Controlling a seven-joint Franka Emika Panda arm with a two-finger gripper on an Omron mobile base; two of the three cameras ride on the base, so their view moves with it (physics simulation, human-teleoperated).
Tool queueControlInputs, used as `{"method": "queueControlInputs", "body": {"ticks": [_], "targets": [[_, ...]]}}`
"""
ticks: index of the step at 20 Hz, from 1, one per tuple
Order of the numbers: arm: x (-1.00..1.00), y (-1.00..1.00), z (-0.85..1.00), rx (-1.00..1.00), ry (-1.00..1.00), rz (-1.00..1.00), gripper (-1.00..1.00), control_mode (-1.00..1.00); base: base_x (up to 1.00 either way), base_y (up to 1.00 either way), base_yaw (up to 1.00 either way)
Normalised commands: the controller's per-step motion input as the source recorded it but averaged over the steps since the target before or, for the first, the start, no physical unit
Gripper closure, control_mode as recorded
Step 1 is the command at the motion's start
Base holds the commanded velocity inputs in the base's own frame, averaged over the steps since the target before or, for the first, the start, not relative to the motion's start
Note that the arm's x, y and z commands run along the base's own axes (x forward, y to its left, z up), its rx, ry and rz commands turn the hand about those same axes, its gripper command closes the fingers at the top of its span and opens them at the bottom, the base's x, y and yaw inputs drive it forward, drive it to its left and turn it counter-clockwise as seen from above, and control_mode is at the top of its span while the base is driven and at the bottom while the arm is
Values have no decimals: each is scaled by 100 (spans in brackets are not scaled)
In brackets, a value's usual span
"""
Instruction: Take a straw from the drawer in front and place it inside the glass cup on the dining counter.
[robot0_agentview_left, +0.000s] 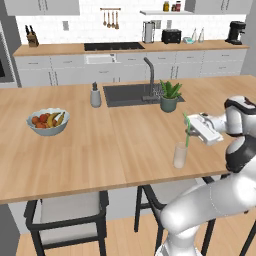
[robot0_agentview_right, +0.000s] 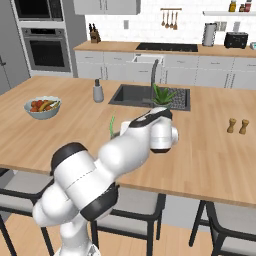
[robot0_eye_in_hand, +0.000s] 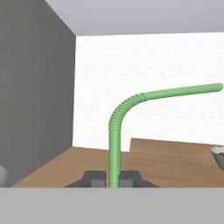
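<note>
The bright green straw (robot0_agentview_left: 188, 140) hangs roughly upright just above the clear glass cup (robot0_agentview_left: 180, 155), which stands near the front edge of the wood-grain dining counter (robot0_agentview_left: 100, 150). My gripper (robot0_agentview_left: 192, 131) is shut on the straw partway along it, reaching in from the right. In the hand view the straw (robot0_eye_in_hand: 114, 144) rises from between the fingertips of the gripper (robot0_eye_in_hand: 113, 178) and bends off to the right at its ribbed joint. From the right base view the straw (robot0_agentview_right: 111, 126) pokes out left of my arm, which hides the cup. The drawer is pulled out under the back counter.
On the counter are a fruit bowl (robot0_agentview_left: 48, 121) at the left, a soap dispenser (robot0_agentview_left: 95, 95), a dark sink (robot0_agentview_left: 131, 94) with faucet, and a potted plant (robot0_agentview_left: 169, 96) behind the cup. Two shakers (robot0_agentview_right: 237, 125) stand far right. Stools (robot0_agentview_left: 65, 215) sit under the front edge.
</note>
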Motion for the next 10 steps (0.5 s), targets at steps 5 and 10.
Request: {"method": "queueControlInputs", "body": {"ticks": [5,10], "targets": [[7,0,-11,2,-5,7,100,-100,0,0,0],[5,-1,-12,1,-5,4,100,-100,0,0,0]]}}
